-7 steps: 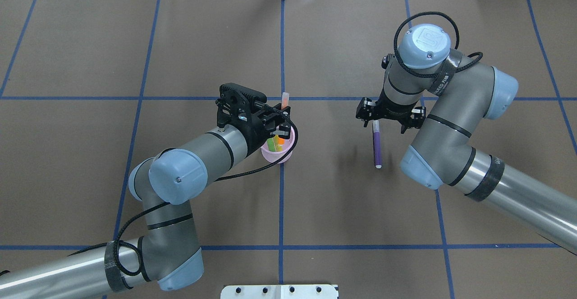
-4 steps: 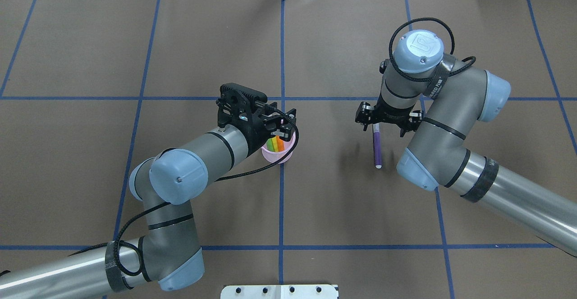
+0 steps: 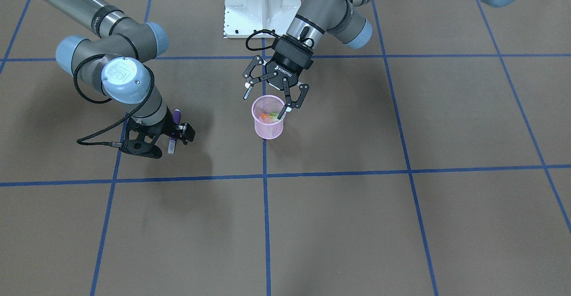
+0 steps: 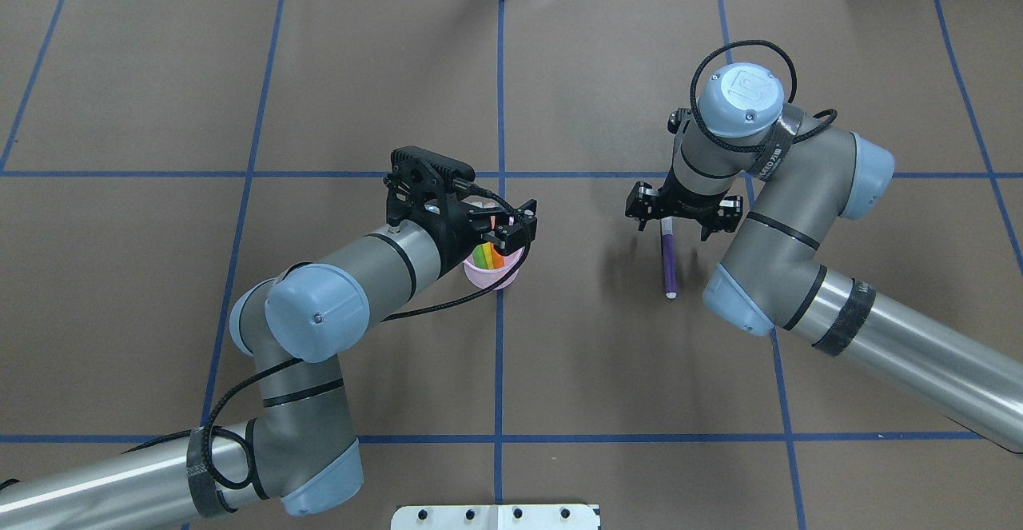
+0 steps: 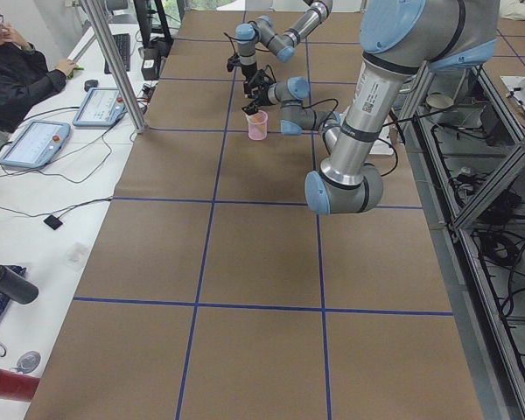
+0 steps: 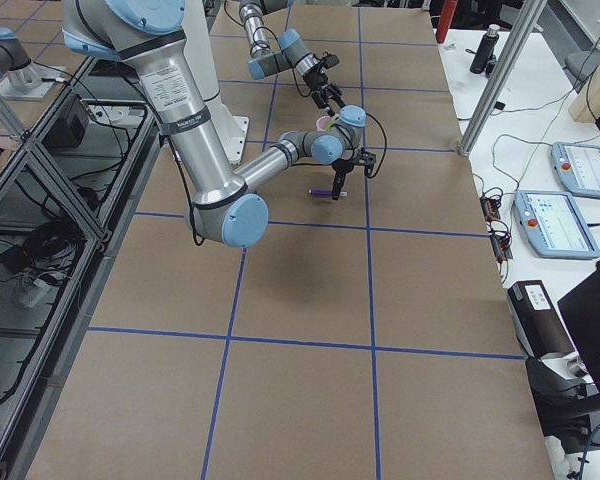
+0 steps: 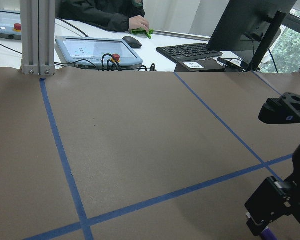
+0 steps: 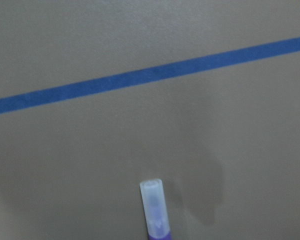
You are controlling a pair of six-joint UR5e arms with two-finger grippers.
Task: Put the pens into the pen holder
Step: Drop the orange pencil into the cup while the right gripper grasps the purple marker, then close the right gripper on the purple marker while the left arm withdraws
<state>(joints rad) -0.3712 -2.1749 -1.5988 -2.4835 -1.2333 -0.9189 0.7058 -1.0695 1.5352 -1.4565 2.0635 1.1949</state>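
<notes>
The pink mesh pen holder (image 4: pixel 489 276) stands near the table's middle, also in the front view (image 3: pixel 267 128). Orange (image 4: pixel 498 259), yellow and green (image 4: pixel 480 256) pens stand inside it. My left gripper (image 4: pixel 511 228) hangs just over its rim, open and empty, with its fingers spread in the front view (image 3: pixel 266 100). The purple pen (image 4: pixel 669 262) lies on the table to the right. My right gripper (image 4: pixel 673 224) is open, low over the pen's far end, with one finger on each side. The right wrist view shows the pen's whitish cap (image 8: pixel 153 200).
Blue tape lines (image 4: pixel 499 114) divide the brown table cover. A white base plate (image 3: pixel 261 6) sits at the robot's side. The left wrist view shows the right gripper (image 7: pixel 282 200) across the table, with monitors and a person beyond the far edge.
The orange pen dropped from my left gripper into the pen holder, and that gripper opened. My right arm came down a little, its open gripper settling over the purple pen's end.
</notes>
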